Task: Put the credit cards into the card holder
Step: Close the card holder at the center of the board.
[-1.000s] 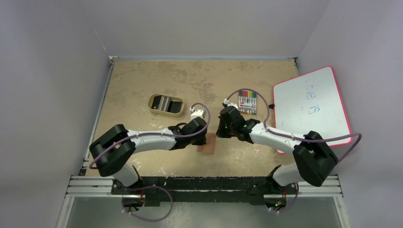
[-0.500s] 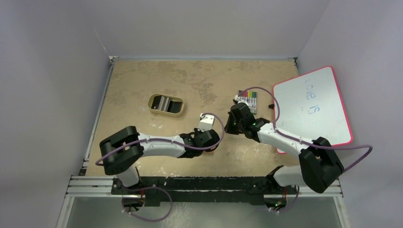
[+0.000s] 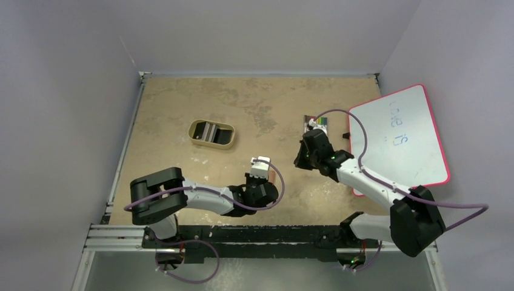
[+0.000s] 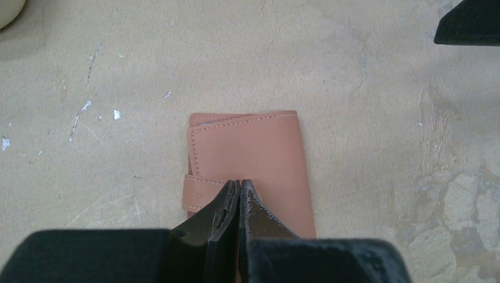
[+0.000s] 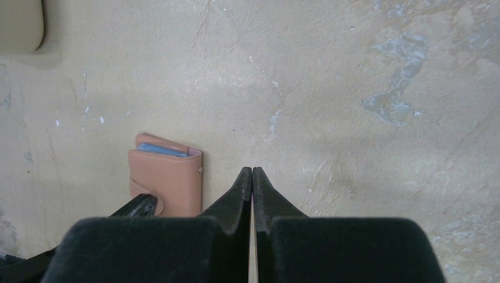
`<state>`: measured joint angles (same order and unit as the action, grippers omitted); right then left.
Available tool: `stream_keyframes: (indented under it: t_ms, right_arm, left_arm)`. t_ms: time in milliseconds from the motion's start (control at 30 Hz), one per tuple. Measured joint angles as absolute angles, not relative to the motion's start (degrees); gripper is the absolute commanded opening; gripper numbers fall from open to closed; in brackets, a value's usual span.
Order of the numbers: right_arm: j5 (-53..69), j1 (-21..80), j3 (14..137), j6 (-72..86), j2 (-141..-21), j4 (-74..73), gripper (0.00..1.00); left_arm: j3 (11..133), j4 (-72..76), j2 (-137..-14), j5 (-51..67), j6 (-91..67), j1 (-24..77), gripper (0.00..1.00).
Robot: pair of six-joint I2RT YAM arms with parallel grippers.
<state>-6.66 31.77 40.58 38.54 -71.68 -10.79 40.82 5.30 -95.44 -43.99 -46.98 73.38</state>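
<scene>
**Left hand**: fingers pressed together, nothing between them. The tips sit over the strap at the middle of the wallet; whether they touch it cannot be told. The wallet lies folded flat on the desk, under and just ahead of this hand.

**Right hand**: fingers together, empty, above bare desk. The wallet lies to its left, apart from it.

**Views:** Only the right wrist view shows a blue edge at the wallet's far end. The top view hides the wallet almost wholly under the left wrist. It also shows:
- the tray, well ahead and left of the left hand, holding grey and dark cards;
- the markers, just beyond the right hand;
- a whiteboard to the right hand's right.

**Surface and room:** The desk is tan, mottled and flecked with pale scuffs. The walls are plain pale grey.
</scene>
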Motion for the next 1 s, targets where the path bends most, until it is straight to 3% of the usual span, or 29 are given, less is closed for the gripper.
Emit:
stream_keyframes:
  t_ms: [300,1000]
  right_arm:
    - [-8.6,30.0,41.4,38.4,-69.0,-15.2,0.00]
    - [-17.3,27.6,55.9,38.1,-62.3,-30.7,0.00]
  left_arm:
    - [37.6,12.7,-97.9,-49.9,-47.5,75.8,0.00]
    - [34.7,20.8,-102.7,-61.8,-56.6,84.0,0.00]
